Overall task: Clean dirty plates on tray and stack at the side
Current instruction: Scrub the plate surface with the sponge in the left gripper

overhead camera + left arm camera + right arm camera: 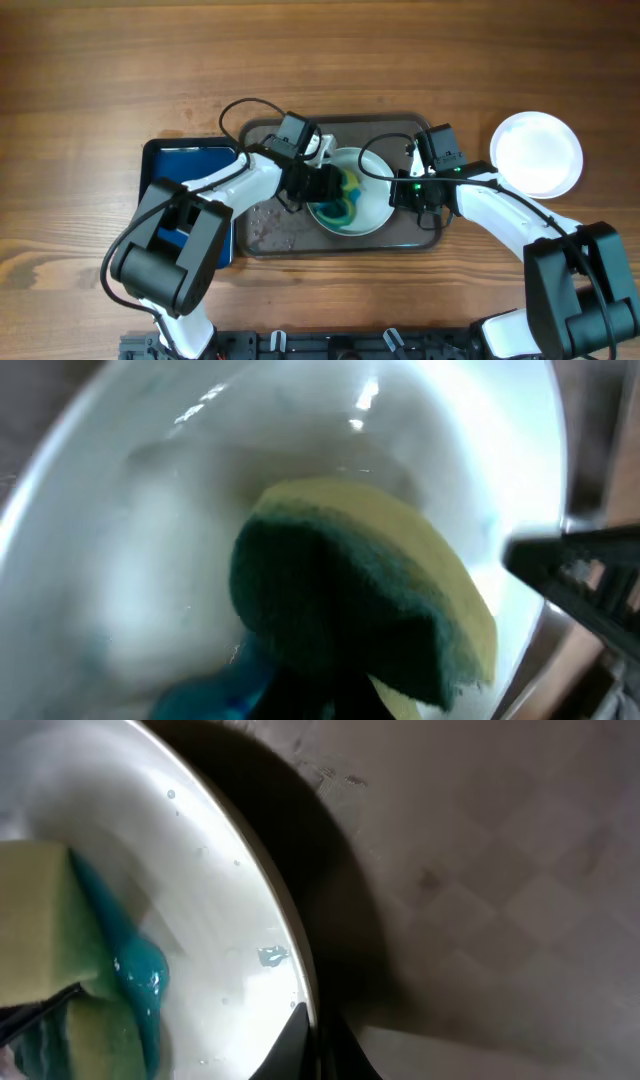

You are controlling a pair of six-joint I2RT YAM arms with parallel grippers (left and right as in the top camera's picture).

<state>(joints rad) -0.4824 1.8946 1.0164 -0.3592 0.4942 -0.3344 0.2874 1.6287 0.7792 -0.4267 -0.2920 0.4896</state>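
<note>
Left wrist view: the sponge (370, 610), clamped in the left gripper's (330, 187) closed fingers, presses into a blue-smeared plate (150, 540) at the middle of the tray (392, 240). The right gripper (308, 1038) pinches that plate's rim. A second plate (537, 152) lies beyond the tray's right end.

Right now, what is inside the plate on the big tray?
A yellow-and-green sponge lies in the plate, with blue-teal smears beside it. The left jaws cover part of the plate, so what lies beneath them and the sponge cannot be seen.
</note>
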